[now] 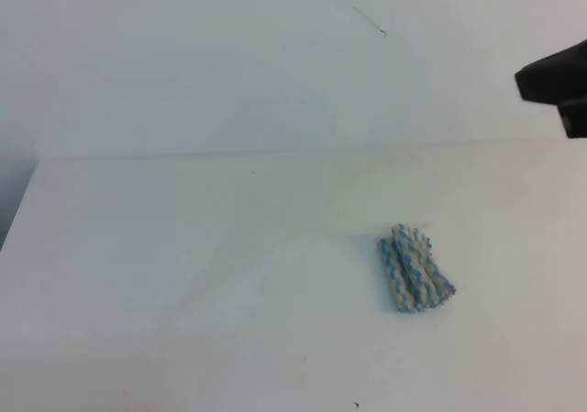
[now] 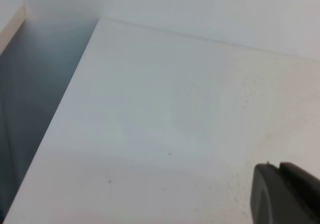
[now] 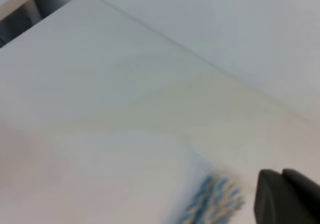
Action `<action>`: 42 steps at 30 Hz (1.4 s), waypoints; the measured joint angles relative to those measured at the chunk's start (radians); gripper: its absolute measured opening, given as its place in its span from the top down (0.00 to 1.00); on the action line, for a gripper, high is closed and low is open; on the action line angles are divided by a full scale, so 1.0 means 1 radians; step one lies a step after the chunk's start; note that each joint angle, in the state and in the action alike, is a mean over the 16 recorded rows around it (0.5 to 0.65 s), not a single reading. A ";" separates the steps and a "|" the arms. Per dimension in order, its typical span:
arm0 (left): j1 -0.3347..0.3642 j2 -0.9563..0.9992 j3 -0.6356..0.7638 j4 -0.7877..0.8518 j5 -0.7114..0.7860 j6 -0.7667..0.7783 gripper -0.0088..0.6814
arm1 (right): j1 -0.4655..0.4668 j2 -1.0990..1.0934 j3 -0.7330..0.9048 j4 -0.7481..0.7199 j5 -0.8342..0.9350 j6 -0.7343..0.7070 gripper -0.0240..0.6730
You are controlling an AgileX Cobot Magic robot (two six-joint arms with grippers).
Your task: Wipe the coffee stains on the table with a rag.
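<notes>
While the left side of the overhead view is just bare white counter (image 1: 183,274), with a dark gap showing past its left edge, there's really not much going on over there. The left arm doesn't show up in the overhead view at all. Its own wrist camera only catches a dark bit of the left gripper (image 2: 287,194) in the bottom right corner, hanging above plain counter with a few tiny specks, and I honestly can't tell if those jaws are apart or together.

Moving right, the rag (image 1: 417,268) lies on the counter right of the middle, bunched up in folds, blue-and-white zigzag with some yellowish tint in it. Nothing is touching it. Around and behind it the counter has a faint yellowish-beige haze, and I can't pick out a clear round coffee blot anywhere.

Far right, the right gripper (image 1: 553,85) pokes in from the edge as a black shape, up in front of the white wall and well apart from the rag. Its jaws are together with nothing in them. The right wrist view is blurry, with the rag near the bottom, just left of the gripper's dark tip.
</notes>
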 joint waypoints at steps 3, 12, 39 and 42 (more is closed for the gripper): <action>0.000 0.002 0.000 0.000 0.000 0.000 0.99 | -0.024 -0.051 0.033 -0.037 -0.078 -0.001 0.97; 0.000 0.002 -0.003 0.000 0.001 0.000 0.99 | -0.194 -0.269 0.273 -0.107 -0.415 0.040 0.97; 0.000 0.005 -0.003 0.000 0.001 0.000 0.99 | -0.430 -1.206 1.241 -0.024 -0.561 0.099 0.97; 0.000 0.005 -0.011 0.000 0.003 0.000 0.99 | -0.430 -1.229 1.266 -0.019 -0.528 0.099 0.97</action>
